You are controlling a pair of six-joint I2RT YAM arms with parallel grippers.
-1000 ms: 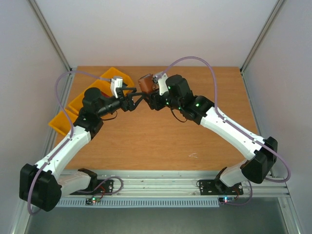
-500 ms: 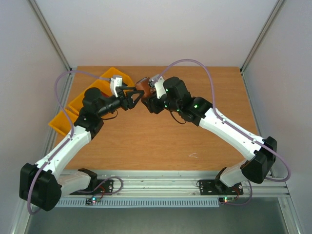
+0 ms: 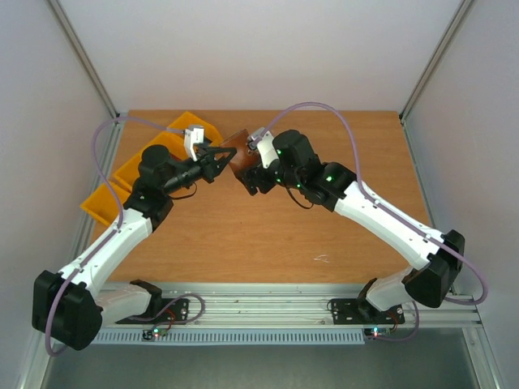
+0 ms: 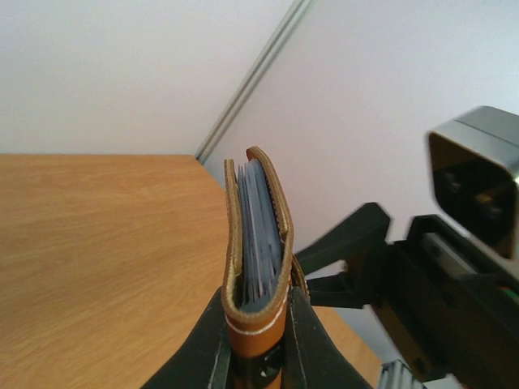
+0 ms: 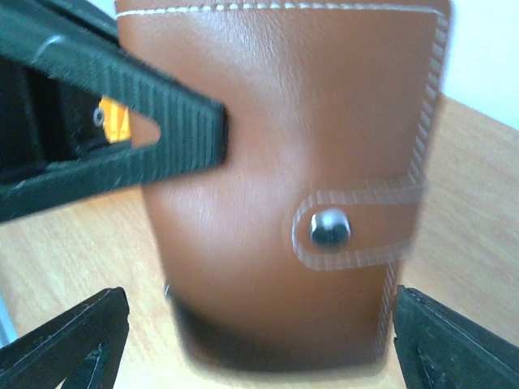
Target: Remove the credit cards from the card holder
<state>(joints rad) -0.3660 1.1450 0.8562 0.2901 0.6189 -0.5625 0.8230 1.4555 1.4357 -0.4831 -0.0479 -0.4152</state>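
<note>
White walls stand all around a brown wooden desk [image 3: 324,235]. Two robot arms reach in from the near side and meet over the far middle of the desk. Yellow bins [image 3: 104,203] sit at the left edge, well apart from the right arm.

The card holder [image 3: 237,149] is up in the air between the two arms, not lying on the desk. The left jaws are clenched on it. In the left wrist view they pinch it at its folded bottom end, one black finger [image 4: 203,348] on each side, and it stands up straight. It is closed, with only a thin gap at the top. Inside is the grey-blue lining [image 4: 259,235] with thin flat edges packed close. I cannot tell which of them are cards.

The right jaws are spread wide and grip nothing. In the right wrist view their two black fingertips [image 5: 73,340] sit low at the far left and far right, and the brown face of the card holder fills the space beyond them. A small brown clasp tab [image 5: 357,231] with a shiny round snap crosses that face. One ribbed finger of the left jaws presses on the brown face from the upper left.
</note>
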